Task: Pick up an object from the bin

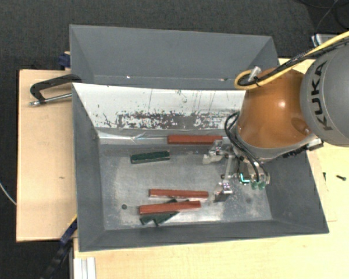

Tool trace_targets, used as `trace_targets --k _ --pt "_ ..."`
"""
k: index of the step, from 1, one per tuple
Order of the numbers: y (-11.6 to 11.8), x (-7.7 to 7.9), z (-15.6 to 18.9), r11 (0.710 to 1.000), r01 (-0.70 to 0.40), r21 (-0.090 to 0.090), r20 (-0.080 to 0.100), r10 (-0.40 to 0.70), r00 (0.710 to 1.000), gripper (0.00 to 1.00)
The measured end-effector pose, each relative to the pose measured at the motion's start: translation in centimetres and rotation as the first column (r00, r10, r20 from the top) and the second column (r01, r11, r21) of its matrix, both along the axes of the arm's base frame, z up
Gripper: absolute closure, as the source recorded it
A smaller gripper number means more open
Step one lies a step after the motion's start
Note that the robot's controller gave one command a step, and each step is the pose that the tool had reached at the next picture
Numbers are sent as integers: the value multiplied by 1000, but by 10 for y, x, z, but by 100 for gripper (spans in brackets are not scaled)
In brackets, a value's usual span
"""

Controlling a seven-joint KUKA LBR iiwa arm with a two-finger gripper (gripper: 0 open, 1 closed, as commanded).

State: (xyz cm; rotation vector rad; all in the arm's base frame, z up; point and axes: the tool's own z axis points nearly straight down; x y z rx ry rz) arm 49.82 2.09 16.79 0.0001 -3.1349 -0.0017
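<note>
Gripper (224, 189) sits low at approx 4 o'clock in the grey bin (84, 173), its tip just beside the rt end of a long red-brown bar (178, 194). Lower red-brown bar (170, 207) and dark green bar (159, 218) lie near it, twd 6 o'clock. Third red-brown bar (192, 139) at 12, by the back wall. Released or clenched: can't tell.

A: From where does the camera look?
B: From above and a little sideways, down on the pincer (225, 189). The whole bin (163, 57) around it is seen; the arm (279, 109) enters behind it, from the right.
</note>
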Motion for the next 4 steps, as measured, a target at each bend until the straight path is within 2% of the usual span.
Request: trace_targets --k 1,2,3,4 --pt "0 2 3 1000 1 0 8 -1 1000 0" --pt "6 3 -50 1000 -29 0 14 29 999 0" --pt "14 23 -90 999 -36 1 1 36 999 100" --pt "14 23 -90 999 -36 1 1 36 999 100"
